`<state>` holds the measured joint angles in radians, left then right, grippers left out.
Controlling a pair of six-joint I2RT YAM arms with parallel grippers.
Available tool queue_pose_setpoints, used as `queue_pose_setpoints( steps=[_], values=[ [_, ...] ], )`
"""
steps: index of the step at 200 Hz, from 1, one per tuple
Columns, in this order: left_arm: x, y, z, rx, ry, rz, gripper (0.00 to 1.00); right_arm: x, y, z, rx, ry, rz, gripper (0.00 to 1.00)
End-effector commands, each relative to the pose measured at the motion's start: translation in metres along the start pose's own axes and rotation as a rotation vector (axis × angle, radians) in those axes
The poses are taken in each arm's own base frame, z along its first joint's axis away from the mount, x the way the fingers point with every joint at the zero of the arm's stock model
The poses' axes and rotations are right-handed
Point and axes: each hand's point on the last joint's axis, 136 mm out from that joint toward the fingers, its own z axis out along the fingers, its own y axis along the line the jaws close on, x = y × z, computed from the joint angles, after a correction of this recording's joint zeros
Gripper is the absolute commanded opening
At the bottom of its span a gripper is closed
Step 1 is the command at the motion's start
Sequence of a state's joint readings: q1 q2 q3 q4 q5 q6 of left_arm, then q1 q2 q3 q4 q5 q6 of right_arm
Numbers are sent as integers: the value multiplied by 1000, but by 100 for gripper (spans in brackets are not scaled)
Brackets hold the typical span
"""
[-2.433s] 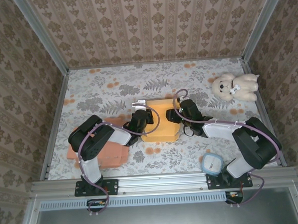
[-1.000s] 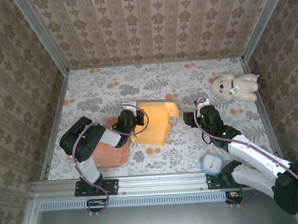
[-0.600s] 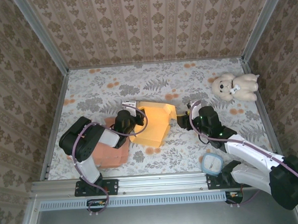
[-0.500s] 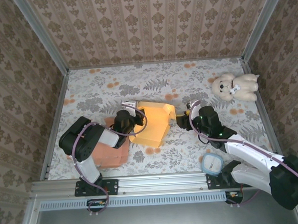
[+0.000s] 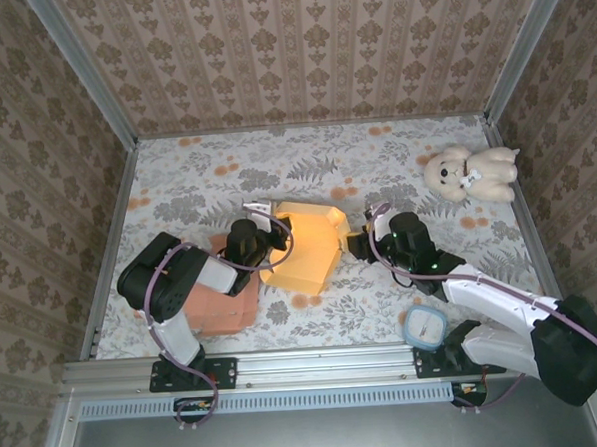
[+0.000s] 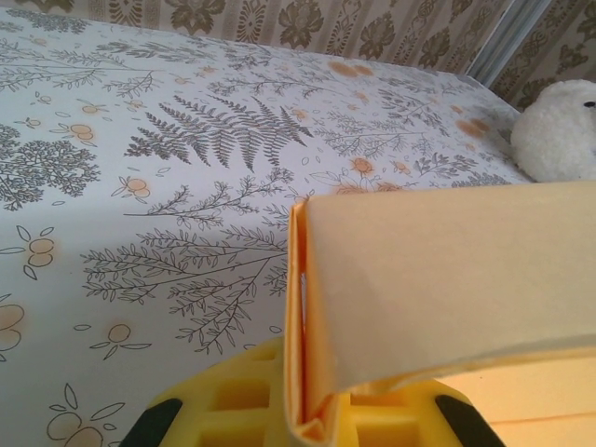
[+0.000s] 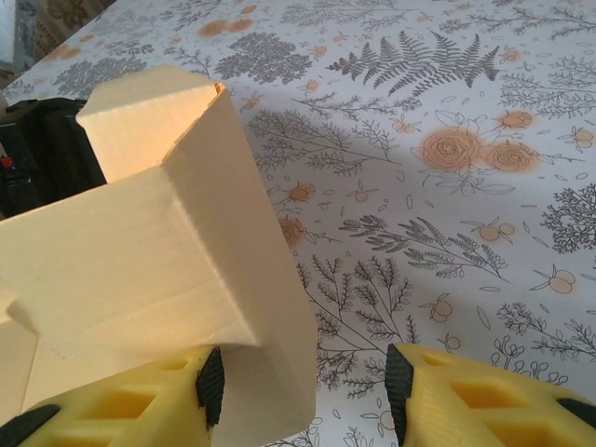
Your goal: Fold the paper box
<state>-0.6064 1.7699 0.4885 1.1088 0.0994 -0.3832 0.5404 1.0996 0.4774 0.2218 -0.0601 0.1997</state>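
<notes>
Pinches a box (image 5: 310, 245) wall in the left gripper (image 6: 303, 421) as an anchor, with the spread right gripper (image 7: 305, 384) astride the opposite corner, seemingly to fold it.

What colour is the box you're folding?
Pale yellow-orange box, clearest in the right wrist view.

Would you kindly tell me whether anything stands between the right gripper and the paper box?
Nothing visible does: a corner of the paper box reaches between the open jaws of the right gripper. The left gripper is shut on its opposite edge.
</notes>
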Motion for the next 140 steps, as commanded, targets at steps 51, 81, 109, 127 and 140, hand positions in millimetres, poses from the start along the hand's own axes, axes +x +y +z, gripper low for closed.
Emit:
queue_pose_setpoints(
  steps=[51,81,109,127,140],
  values=[
    [-14,-12,-1,69,-43,-26,0,-12,30,3,-128,-12,-61,59],
    [-15,-15,-1,87,-43,-20,0,-8,37,7,-159,20,-81,61],
    [-15,-18,-2,103,-38,-15,0,-4,44,13,-175,50,-103,64],
    [-16,-19,-2,105,-40,-13,0,-3,50,14,-205,61,-117,64],
    [-17,-18,-2,105,-43,-13,0,-2,56,13,-233,64,-125,65]
  ],
)
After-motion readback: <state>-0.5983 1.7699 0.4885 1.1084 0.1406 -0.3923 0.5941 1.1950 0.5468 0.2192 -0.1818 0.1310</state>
